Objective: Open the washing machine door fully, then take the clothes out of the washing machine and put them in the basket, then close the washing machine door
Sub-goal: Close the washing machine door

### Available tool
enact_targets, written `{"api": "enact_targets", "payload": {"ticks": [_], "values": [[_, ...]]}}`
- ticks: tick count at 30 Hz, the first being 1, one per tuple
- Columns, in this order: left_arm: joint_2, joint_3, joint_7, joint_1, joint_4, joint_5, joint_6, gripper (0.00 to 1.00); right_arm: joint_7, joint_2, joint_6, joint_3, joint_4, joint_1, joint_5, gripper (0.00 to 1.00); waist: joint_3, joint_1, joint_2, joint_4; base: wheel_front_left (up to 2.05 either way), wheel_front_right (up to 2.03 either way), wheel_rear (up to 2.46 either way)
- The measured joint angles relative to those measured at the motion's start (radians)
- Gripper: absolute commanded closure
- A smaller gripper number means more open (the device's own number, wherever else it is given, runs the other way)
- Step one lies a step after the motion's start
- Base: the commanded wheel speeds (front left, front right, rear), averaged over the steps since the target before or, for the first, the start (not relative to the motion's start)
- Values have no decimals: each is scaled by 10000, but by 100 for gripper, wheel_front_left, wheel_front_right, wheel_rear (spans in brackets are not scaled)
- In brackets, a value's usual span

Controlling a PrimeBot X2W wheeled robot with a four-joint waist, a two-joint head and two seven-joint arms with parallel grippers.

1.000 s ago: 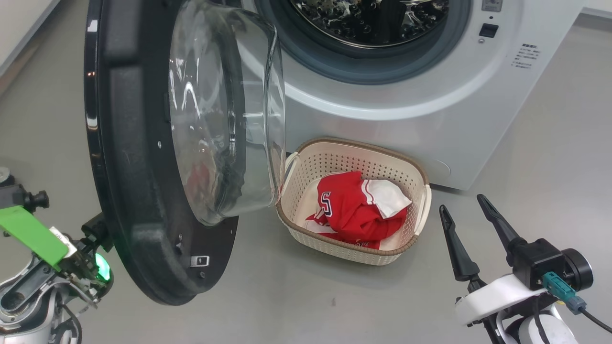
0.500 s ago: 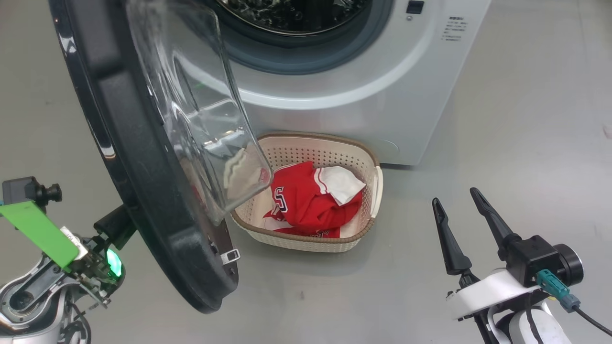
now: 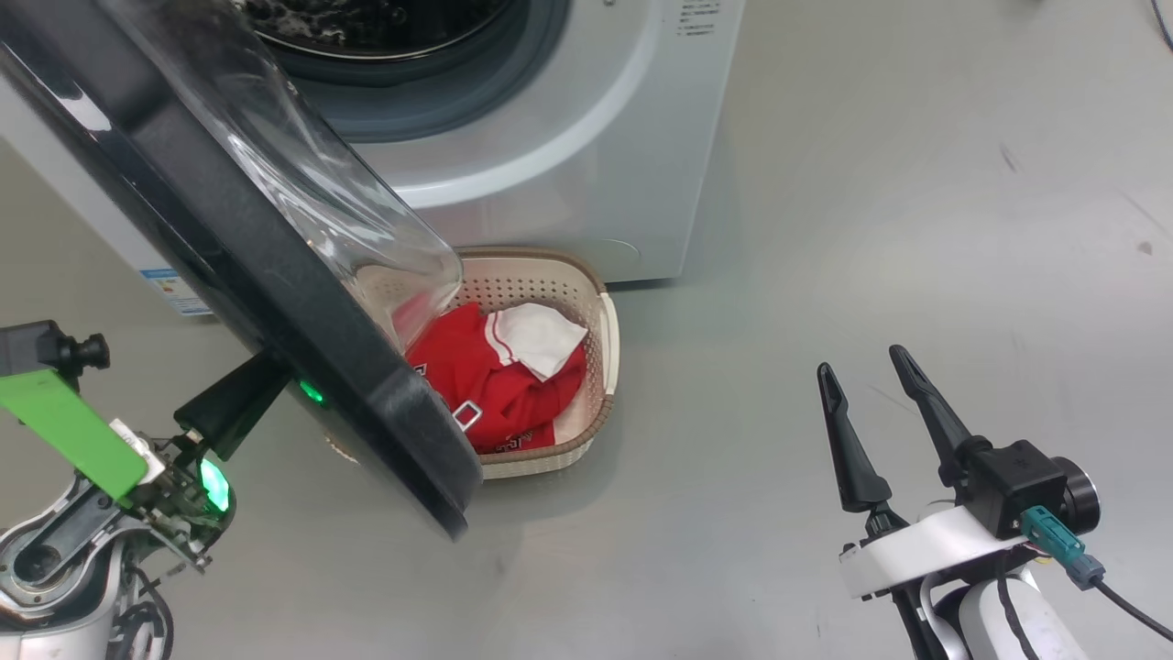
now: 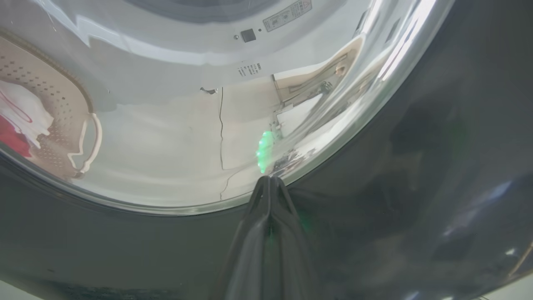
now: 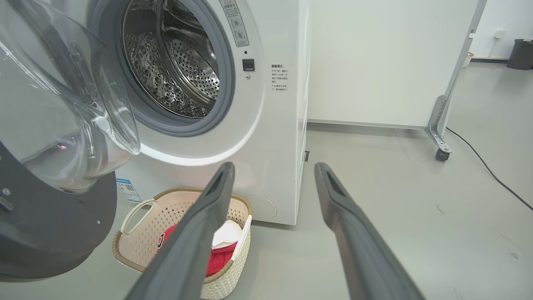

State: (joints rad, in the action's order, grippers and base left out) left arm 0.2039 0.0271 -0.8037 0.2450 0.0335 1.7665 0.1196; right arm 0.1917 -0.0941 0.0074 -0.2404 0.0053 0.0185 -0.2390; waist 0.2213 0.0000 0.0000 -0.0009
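Both seen: left end effector [image 4: 270, 180] pressed together against door [image 3: 275, 302]; right end effector [image 3: 857, 359] spread.

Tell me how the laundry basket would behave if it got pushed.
The basket looks like thin perforated plastic holding only a few clothes, so probably light. On the smooth floor it would likely slide rather than tip, being low and wide.

Smooth grey floor [image 5: 416, 200] runs to a white partition panel [image 5: 383, 58] (on a castor [image 5: 441, 155]), black cable [image 5: 487, 166] trailing beside.
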Motion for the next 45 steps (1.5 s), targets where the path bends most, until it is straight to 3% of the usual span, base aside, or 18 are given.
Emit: {"api": "enact_targets", "payload": {"ticks": [18,45], "values": [[-144,236,794,1798,351,-313,-416,100,332,165,8,25,140,603,-198,0,1047,0,0,-2021,0,0,0],[-303,165,1628,4855,2011,-1150,-612,100,531,341,121,17,750,1432,-497,0,2352,1,0,-3307,0,0,0]]}}
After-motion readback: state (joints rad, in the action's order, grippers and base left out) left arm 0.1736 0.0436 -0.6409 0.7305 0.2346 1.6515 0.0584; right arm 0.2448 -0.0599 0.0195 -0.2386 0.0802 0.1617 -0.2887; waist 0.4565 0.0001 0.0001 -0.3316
